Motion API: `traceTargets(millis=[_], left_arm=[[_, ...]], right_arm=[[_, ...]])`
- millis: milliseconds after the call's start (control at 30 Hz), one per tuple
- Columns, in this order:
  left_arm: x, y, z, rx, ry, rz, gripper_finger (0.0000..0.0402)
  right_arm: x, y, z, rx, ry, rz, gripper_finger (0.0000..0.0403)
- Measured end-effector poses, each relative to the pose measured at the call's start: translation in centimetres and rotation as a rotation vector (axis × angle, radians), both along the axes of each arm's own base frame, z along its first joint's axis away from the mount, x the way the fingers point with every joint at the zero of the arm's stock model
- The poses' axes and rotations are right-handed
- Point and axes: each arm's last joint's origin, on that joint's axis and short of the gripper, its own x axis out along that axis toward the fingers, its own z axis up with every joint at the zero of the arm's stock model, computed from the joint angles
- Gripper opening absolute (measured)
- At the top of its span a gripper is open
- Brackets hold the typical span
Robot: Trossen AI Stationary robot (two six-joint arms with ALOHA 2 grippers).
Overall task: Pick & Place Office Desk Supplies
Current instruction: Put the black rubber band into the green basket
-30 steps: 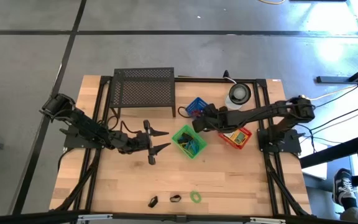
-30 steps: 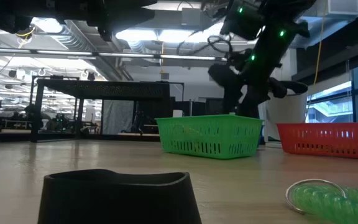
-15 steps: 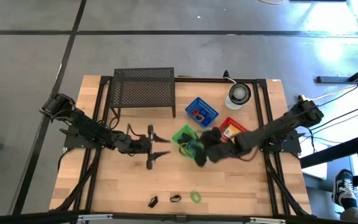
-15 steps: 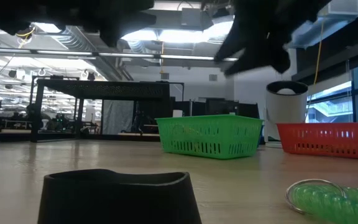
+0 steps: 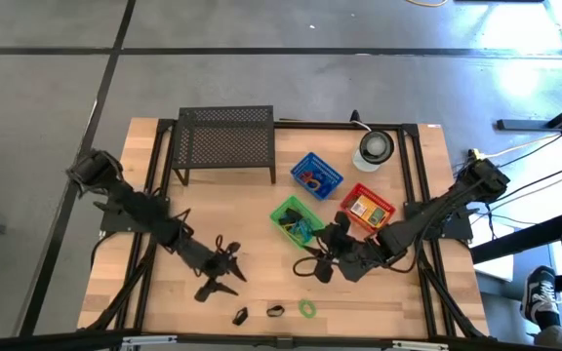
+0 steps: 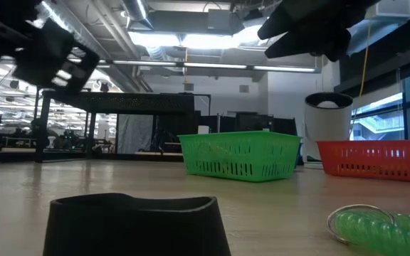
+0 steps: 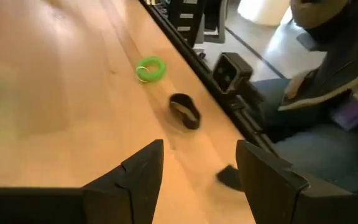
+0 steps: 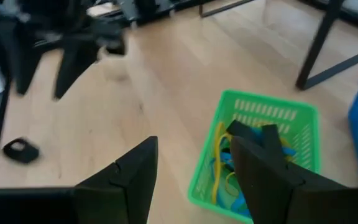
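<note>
Near the table's front edge lie a small black clip [image 5: 240,315], a black loop [image 5: 275,311] and a green coiled loop [image 5: 306,308]. In the left wrist view they show as the clip [image 7: 229,177], the black loop [image 7: 185,111] and the green loop [image 7: 150,68]. My left gripper [image 5: 222,277] hovers open just behind them, tilted down toward the clip and the black loop. My right gripper [image 5: 316,268] hangs open near the green basket's [image 5: 296,219] near side. That basket [image 8: 260,149] holds blue and yellow loops.
A blue basket [image 5: 315,175] and a red basket [image 5: 367,208] with small items stand behind and right of the green one. A black mesh rack [image 5: 225,141] fills the far left, a round white and grey object [image 5: 374,146] the far right. Bare wood lies between the arms.
My left gripper has swung from mid-table toward the near edge, sinking and turning toward the items there. My right gripper has swept from beside the blue basket, over the green one, toward the table's near edge. Both stay open with nothing between their fingers.
</note>
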Motion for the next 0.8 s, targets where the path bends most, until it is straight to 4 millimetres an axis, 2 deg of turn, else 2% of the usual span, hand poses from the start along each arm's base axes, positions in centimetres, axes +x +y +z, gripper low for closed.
traceTargets(millis=[300,567,800], left_arm=[[0.2,-2.5,-1.0,-0.211,0.222,0.079,0.0198],[2.2,-5.1,-2.6,-0.12,0.371,-0.014,0.0224],[4.1,-6.7,-3.2,-0.044,0.363,-0.094,0.0228]], right_arm=[[0.0,0.0,0.0,0.018,-0.003,-0.002,0.0203],[0.0,0.0,0.0,0.043,-0.01,-0.014,0.0203],[-0.1,0.2,0.0,0.052,-0.007,-0.005,0.0203]])
